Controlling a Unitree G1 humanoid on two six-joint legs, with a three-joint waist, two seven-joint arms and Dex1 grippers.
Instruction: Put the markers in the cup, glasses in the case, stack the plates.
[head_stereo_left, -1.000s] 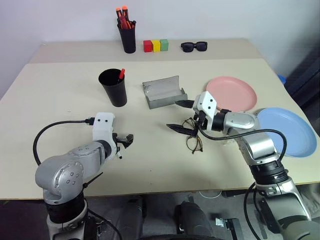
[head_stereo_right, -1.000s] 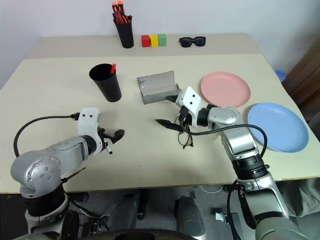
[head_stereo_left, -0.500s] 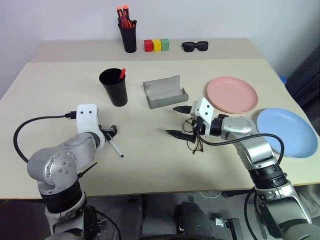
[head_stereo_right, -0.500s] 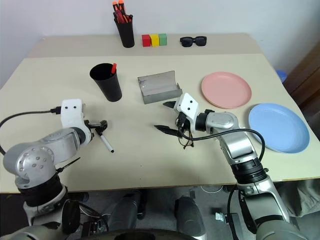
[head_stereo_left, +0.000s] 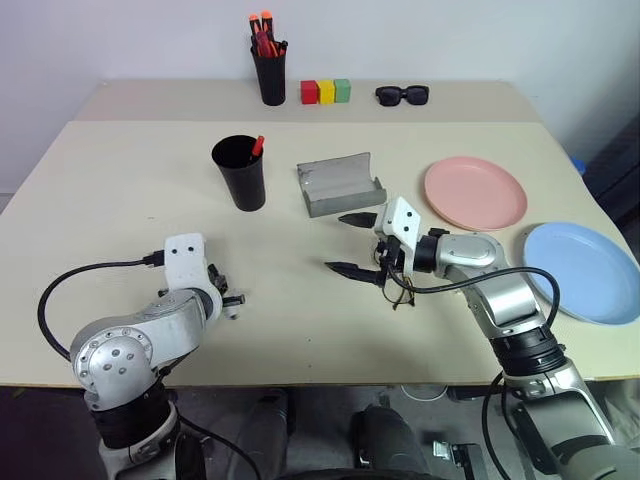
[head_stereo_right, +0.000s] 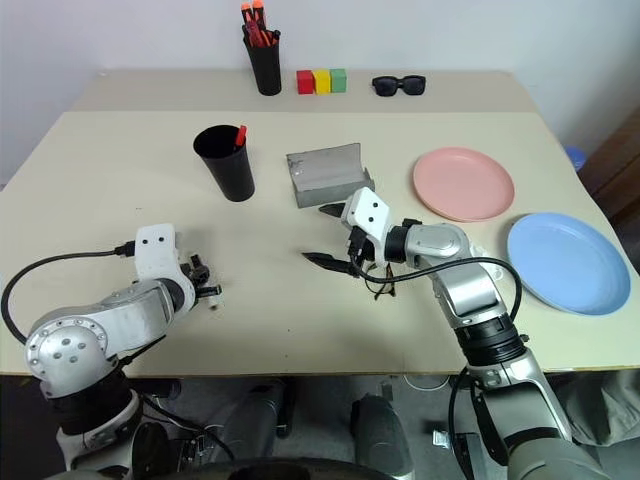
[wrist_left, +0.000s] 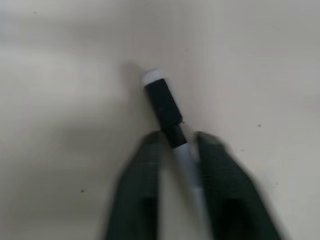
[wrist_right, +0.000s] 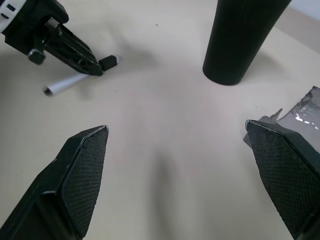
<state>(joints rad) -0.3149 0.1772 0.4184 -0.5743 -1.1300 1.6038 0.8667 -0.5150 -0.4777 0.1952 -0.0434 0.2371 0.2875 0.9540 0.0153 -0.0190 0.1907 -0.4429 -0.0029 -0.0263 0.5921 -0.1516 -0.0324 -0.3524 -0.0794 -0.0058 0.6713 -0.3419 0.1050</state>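
The left gripper (wrist_left: 176, 150) is closing on the white pen (wrist_left: 170, 117), apparently lying on the table (head_stereo_left: 120, 200); the right gripper (head_stereo_left: 352, 243) gapes wide above the glasses (head_stereo_left: 392, 290).

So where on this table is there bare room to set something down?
Bare stretches: the cream tabletop left of the tapered black cup, and the near edge between the two arms. Crowded: the middle, where the grey glasses case, wire-frame glasses and open right hand sit beside the pink plate.
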